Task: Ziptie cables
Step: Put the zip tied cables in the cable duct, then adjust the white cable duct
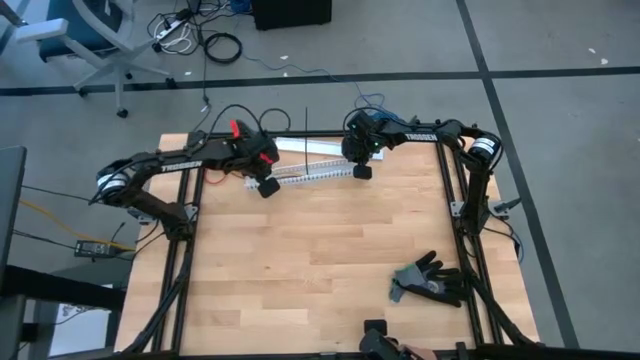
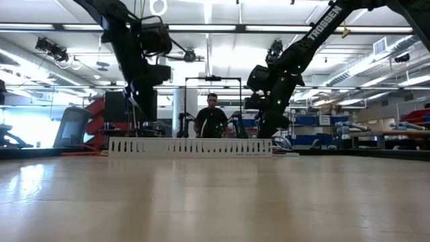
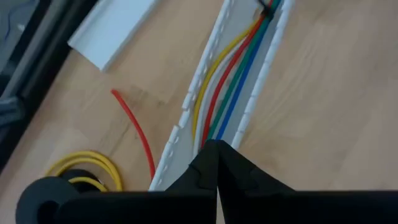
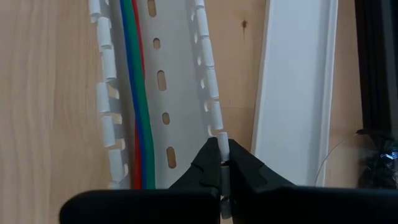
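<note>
Cables, yellow, red, green and blue, lie side by side along the floor of the white slotted duct at the far edge of the wooden surface; at one end of that run a dark band crosses them, which is the ziptie. Beside the duct lies its plain white cover, and a black glove rests well apart near the front right corner.

Both arms hang over the duct. The left hand is closed with nothing between its fingers, poised just above the cables near a spool of yellow wire. The right hand is also closed, its tips pinched about one tooth of the duct's wall.

Judging by this, the ziptie is already tight round the cables. Next, the right hand must open and let go of the duct's wall.
</note>
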